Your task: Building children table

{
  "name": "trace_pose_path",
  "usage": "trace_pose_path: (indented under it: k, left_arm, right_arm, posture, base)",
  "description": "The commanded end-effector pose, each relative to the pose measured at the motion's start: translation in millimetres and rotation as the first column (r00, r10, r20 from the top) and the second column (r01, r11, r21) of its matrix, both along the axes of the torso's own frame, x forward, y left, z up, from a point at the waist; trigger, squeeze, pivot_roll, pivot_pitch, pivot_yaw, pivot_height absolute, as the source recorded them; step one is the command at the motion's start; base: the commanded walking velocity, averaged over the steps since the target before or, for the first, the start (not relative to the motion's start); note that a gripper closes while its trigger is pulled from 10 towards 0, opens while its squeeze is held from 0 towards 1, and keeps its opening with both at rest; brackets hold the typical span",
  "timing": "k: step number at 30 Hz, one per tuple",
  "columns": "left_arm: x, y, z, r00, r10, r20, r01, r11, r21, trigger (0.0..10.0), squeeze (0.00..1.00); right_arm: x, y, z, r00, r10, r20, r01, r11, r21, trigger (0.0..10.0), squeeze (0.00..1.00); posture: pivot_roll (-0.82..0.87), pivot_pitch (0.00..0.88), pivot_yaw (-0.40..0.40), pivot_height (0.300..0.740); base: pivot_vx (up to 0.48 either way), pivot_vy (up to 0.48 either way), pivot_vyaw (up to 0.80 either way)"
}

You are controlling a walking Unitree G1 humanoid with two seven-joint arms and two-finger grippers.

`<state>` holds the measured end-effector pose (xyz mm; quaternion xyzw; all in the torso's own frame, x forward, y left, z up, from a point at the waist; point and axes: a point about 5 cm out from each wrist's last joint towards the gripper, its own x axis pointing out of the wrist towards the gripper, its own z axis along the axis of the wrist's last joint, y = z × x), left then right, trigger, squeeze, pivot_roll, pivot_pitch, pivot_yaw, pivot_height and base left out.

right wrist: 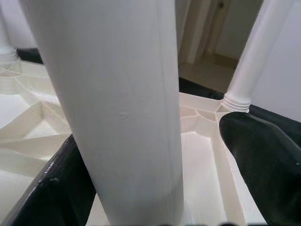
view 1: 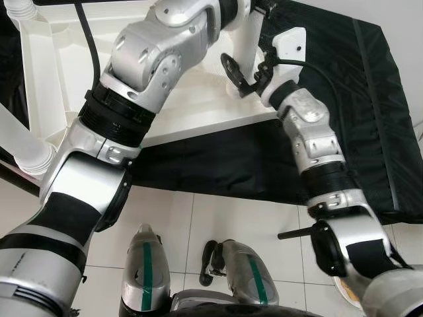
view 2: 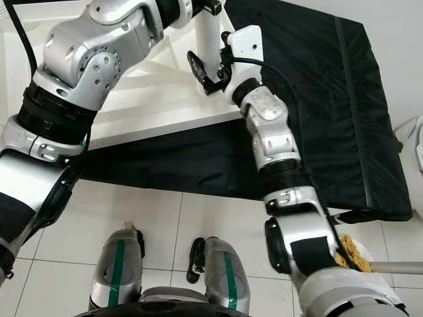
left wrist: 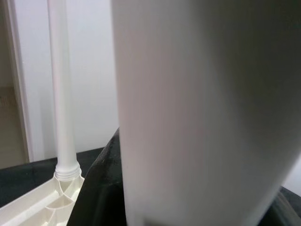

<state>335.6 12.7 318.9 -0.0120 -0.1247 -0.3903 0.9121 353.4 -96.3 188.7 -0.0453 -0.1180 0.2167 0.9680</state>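
— Right gripper point(view 1: 239, 78) first: where is it, from the left eye view?

— Up at the near right corner of the upturned white plastic table top point(view 1: 198, 99), which lies on a black-covered work table above the pale tiled floor point(view 1: 198, 218). Its two black fingers sit on either side of a white tubular plastic table leg point(view 1: 246, 46) standing at that corner. Another white leg point(view 1: 23, 142) pokes out at the left edge.

— And the right eye view?

— Same corner; the fingers curve around the leg's base, and the left arm reaches across above it. The left gripper's own tip is hidden past the frame's top.

— Left wrist view?

— A blurred white leg is very close to the lens, with dark finger shapes point(left wrist: 101, 188) at its foot. I cannot tell whether they press it. A further leg point(left wrist: 63, 94) stands screwed into a ribbed corner of the table's underside.

— Right wrist view?

— The leg rises between the fingers point(right wrist: 254, 160). One touches it; the other stands apart, so the grip is spread, not pinching.
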Motion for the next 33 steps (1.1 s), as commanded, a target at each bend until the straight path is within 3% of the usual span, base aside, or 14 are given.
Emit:
trace_pose_path:
  k: [1, 17, 18, 20, 33]
  left_arm:
    - [0.4, -1.9, 3.2, 0.998, 0.066, 0.007, -0.066, 0.998, 0.023, 10.0, 0.00]
    - [-5.6, -6.3, 15.2, 0.993, 0.108, 0.054, -0.109, 0.994, 0.029, 10.0, 0.00]
    - [-7.0, -6.9, 16.7, 0.992, 0.108, 0.061, -0.110, 0.994, 0.029, 10.0, 0.00]
    - [-7.7, -7.3, 17.4, 0.992, 0.108, 0.066, -0.111, 0.993, 0.032, 10.0, 0.00]
    - [-9.2, -9.1, 18.5, 0.991, 0.110, 0.077, -0.114, 0.992, 0.050, 10.0, 0.00]
  right_arm:
    - [2.2, -15.8, -3.4, 0.989, -0.144, -0.028, 0.144, 0.989, 0.026, 10.0, 0.00]
    - [3.4, -8.5, -12.7, 0.938, -0.334, -0.095, 0.338, 0.940, 0.041, 10.0, 0.00]
    - [3.2, -7.3, -12.8, 0.933, -0.346, -0.094, 0.351, 0.936, 0.038, 0.5, 0.00]
    - [2.9, -6.3, -12.5, 0.933, -0.350, -0.089, 0.354, 0.935, 0.032, 0.0, 0.00]
    - [-1.4, -1.8, -14.1, 0.935, -0.351, -0.052, 0.349, 0.936, -0.031, 0.0, 0.00]
  posture:
    - [0.15, 0.003, -0.128, 0.740]
    - [0.16, 0.012, -0.134, 0.740]
    - [0.16, 0.016, -0.136, 0.740]
    - [0.16, 0.017, -0.137, 0.740]
    - [0.16, 0.034, -0.133, 0.740]
  base:
    - [0.000, 0.000, 0.00]
    - [0.000, 0.000, 0.00]
    - [0.000, 0.000, 0.00]
    - [0.000, 0.000, 0.00]
    - [0.000, 0.000, 0.00]
